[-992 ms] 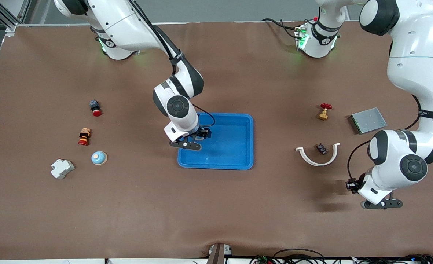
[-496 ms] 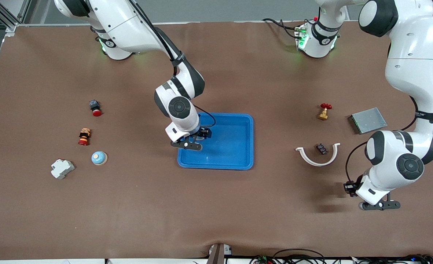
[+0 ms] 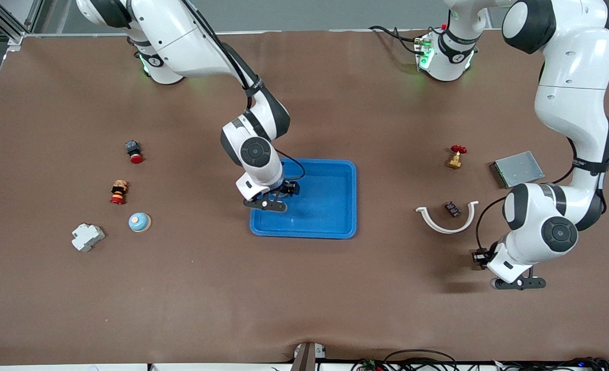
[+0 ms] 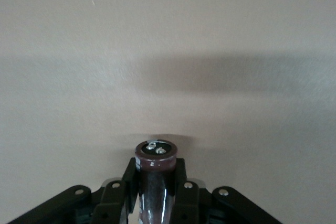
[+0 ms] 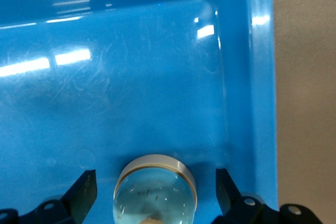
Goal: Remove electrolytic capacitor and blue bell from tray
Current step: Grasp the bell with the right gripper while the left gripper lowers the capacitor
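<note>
The right gripper [image 3: 272, 198] hung bent down over the tray [image 3: 335, 226], fingers spread around the bell [image 5: 155, 195] lying in the tray. The left gripper [image 3: 515, 281], over bare table well toward the left arm's end from the tray, pinched the capacitor [image 4: 155, 182].

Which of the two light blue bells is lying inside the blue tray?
The bell between the open fingers of the right gripper lies in the blue tray. The other bell sits on the table beside the white breaker.
</note>
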{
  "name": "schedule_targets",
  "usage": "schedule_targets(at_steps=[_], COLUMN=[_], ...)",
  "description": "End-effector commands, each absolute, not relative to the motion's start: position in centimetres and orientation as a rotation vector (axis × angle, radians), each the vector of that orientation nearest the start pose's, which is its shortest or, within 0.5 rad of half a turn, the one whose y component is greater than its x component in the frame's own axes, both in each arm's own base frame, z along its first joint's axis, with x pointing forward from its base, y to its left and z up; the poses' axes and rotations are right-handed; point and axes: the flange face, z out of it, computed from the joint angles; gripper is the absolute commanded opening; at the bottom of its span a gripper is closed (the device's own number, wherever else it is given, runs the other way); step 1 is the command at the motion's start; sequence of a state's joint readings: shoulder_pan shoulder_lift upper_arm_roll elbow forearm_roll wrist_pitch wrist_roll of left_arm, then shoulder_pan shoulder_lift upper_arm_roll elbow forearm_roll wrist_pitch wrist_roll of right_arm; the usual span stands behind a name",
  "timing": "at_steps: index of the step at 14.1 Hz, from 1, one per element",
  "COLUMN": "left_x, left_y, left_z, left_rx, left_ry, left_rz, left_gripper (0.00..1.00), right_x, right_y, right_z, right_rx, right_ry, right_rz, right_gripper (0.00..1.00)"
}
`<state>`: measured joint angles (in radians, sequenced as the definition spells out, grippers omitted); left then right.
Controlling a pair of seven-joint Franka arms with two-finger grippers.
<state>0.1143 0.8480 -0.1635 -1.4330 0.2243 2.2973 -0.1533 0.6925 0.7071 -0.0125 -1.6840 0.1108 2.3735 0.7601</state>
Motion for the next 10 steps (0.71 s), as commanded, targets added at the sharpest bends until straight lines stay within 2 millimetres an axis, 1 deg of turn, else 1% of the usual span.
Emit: schedule_targets(at_steps=[1, 5, 8, 10], left_x=[72.4, 71.9, 71.7, 71.7], left_y=[-0.5, -1.0, -0.8, -1.6], left_z=[19.3, 18.8, 18.6, 18.6], left_rx=[-3.089, -3.094, -3.093, -3.094], left_ry=[-0.021, -0.017, -0.030, -0.040], left_rz=[-0.058, -0.033, -0.007, -0.009], left_gripper=[0.00, 0.00, 0.00, 0.00], right_x=[52.6, 51.5, 51.1, 51.1], right_y=[43.3, 43.9, 44.3, 44.3], right_z=[18.8, 18.3, 18.1, 18.1], right_rx=[-3.099, -3.115, -3.119, -3.119], right_ry=[0.250, 0.227, 0.213, 0.209], right_rz=[0.069, 0.094, 0.098, 0.098], right_gripper=[1.00, 1.00, 1.00, 1.00])
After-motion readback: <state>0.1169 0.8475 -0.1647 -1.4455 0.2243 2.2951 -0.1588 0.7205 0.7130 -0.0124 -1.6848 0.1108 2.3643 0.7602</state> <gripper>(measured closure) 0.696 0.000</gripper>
